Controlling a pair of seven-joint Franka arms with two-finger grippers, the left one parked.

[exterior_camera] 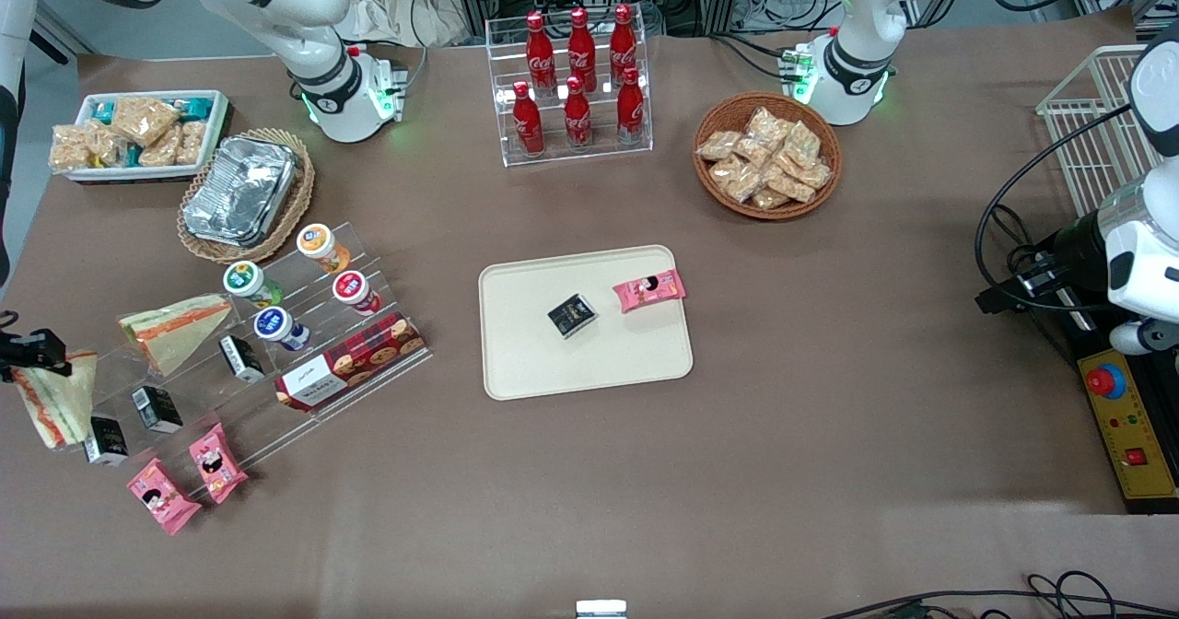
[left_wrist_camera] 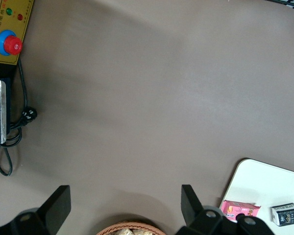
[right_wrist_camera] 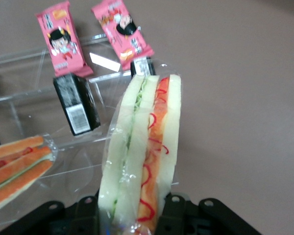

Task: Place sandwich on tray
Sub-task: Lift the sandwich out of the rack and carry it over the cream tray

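The sandwich [right_wrist_camera: 142,147] is a clear-wrapped wedge with pale bread, red-orange filling and some green. My gripper [right_wrist_camera: 132,211] is closing on its upper end, one finger at each bread face. In the front view the gripper [exterior_camera: 44,361] and the sandwich [exterior_camera: 60,402] are at the working arm's end of the table, beside the clear stepped stand [exterior_camera: 276,361]. The cream tray [exterior_camera: 534,352] lies flat in the middle of the table, well apart from them. One of its corners also shows in the left wrist view, tray [left_wrist_camera: 264,183].
A second wedge [exterior_camera: 175,324] lies on the stand with cups, small black boxes [right_wrist_camera: 76,105] and a cookie box [exterior_camera: 355,361]. Pink snack packs [exterior_camera: 184,476] lie nearer the camera. The tray holds a black box [exterior_camera: 572,314] and a pink pack [exterior_camera: 649,289]. Farther back are cola bottles [exterior_camera: 576,75] and a snack basket [exterior_camera: 766,154].
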